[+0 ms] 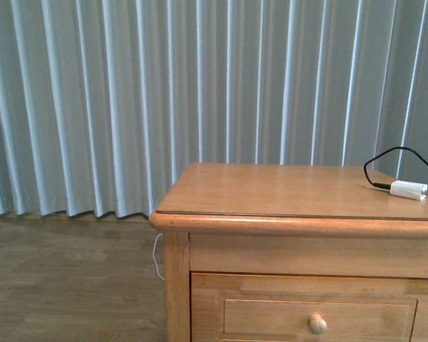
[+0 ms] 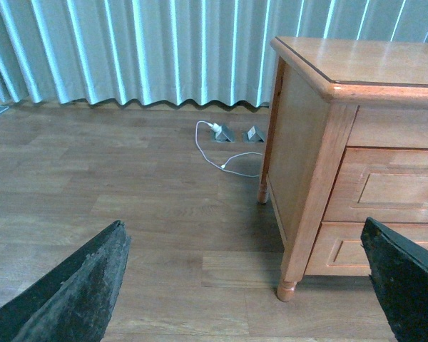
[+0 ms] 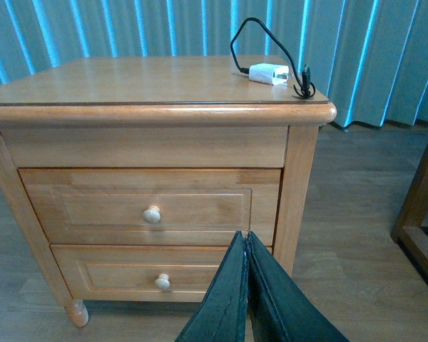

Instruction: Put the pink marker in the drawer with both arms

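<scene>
The pink marker is not in any view. The drawer [image 3: 150, 206] is the taller upper one of a light-oak nightstand, closed, with a round wooden knob [image 3: 152, 214]. Its front also shows in the front view as the drawer [image 1: 321, 317], and from the side as the drawer [image 2: 396, 189]. My right gripper [image 3: 244, 236] is shut with nothing between its fingers and hangs in front of the nightstand, low and off to the side of the knob. My left gripper [image 2: 244, 228] is open and empty above the wooden floor beside the nightstand. Neither arm appears in the front view.
A white adapter [image 1: 408, 189] with a black cable lies on the nightstand top [image 1: 271, 189], also seen as the adapter [image 3: 269, 73]. A shallower lower drawer [image 3: 160, 278] is closed. A white cord [image 2: 217, 153] lies on the floor by the curtain. Dark furniture [image 3: 421, 206] stands beside the nightstand.
</scene>
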You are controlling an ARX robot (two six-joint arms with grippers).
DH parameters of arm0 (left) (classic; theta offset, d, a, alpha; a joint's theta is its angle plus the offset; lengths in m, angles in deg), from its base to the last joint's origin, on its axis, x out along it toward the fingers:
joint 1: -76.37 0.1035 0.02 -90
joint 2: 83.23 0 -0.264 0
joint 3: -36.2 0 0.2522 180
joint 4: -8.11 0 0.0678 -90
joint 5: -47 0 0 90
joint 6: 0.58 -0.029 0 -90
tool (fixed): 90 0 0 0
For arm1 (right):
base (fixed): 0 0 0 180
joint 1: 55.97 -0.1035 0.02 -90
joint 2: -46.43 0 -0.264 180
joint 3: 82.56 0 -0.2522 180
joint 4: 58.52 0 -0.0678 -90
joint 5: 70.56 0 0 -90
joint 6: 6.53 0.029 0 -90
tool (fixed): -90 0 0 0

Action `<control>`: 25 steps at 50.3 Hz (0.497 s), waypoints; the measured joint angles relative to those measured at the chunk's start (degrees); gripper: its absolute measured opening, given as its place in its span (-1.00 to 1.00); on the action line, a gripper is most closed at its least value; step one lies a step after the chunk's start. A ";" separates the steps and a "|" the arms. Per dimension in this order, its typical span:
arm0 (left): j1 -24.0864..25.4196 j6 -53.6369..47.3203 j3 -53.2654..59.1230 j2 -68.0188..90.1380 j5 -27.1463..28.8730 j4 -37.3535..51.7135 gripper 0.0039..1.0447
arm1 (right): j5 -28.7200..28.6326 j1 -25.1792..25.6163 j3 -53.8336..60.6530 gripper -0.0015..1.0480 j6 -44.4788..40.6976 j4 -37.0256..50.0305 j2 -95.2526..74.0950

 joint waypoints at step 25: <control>0.00 0.00 0.00 0.00 0.02 0.00 0.88 | -0.04 0.00 -0.07 -0.97 -0.02 -13.22 12.81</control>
